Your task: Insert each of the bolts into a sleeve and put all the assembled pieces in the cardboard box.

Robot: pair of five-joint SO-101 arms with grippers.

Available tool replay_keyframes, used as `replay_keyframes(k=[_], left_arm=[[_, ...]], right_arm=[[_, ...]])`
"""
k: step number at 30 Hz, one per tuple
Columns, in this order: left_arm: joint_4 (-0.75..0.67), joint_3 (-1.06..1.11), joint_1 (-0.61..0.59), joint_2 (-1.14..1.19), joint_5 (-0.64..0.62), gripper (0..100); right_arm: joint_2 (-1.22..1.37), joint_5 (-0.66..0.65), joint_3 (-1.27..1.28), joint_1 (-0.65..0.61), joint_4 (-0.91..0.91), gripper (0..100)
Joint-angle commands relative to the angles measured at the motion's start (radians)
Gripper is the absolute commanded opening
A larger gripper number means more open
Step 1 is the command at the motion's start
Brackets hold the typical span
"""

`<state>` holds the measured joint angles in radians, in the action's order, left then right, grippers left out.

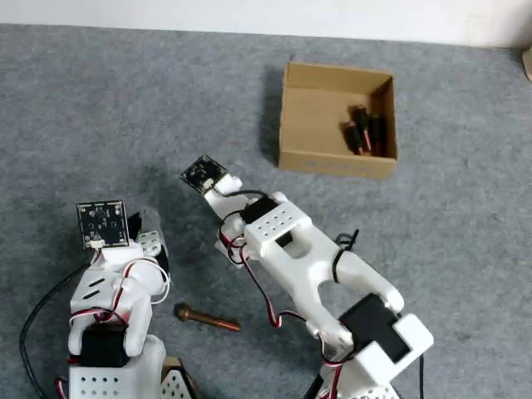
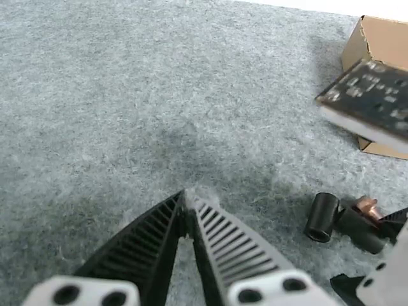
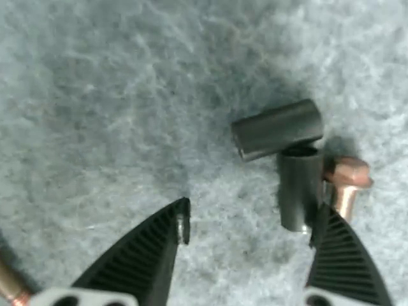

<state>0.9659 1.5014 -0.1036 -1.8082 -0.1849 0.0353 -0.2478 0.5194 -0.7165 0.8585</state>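
**Left pincer closed, right pincer open over two sleeves**

High view: the cardboard box (image 1: 332, 158) stands on the grey felt (image 1: 83, 100), well apart from the left arm. Some assembled pieces (image 1: 366, 129), dark sleeves with copper ends, lie together in one corner of it. A loose bolt (image 1: 206, 317) of copper colour lies flat on the felt between the left arm (image 1: 112, 291) and the right arm (image 1: 307, 258).

Left wrist view: the left gripper (image 2: 189, 207) is closed, its two ribbed fingers meet at the tips and hold nothing. Near it, a first sleeve (image 2: 320, 217) lies on the felt. Just beside it lies a second sleeve (image 2: 356, 226) with a copper bolt head (image 2: 366, 205) against it.

Right wrist view: the right gripper (image 3: 252, 223) is open wide and grips nothing. The first sleeve lies on its side, touching the end of the second sleeve. One finger (image 3: 335, 245) is just beside the second sleeve and the bolt head. I cannot tell if this bolt sits inside the sleeve.
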Motion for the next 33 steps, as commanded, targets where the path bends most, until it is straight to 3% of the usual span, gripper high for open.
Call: replay_keyframes(k=[1, 15, 23, 33], left_arm=[[-0.020, -0.007, -0.013, -0.012, 0.002, 1], [-0.020, -0.007, -0.013, -0.012, 0.002, 1], [-0.020, -0.007, -0.013, -0.012, 0.002, 1], [-0.020, -0.007, -0.013, -0.012, 0.002, 1]], right_arm=[[0.031, 0.002, -0.015, 0.012, 0.008, 28.1], [0.108, 0.002, -0.035, 0.048, -0.084, 27.7], [0.111, 0.002, -0.084, 0.082, -0.170, 6.3], [0.113, 0.002, -0.077, 0.113, -0.170, 0.5]])
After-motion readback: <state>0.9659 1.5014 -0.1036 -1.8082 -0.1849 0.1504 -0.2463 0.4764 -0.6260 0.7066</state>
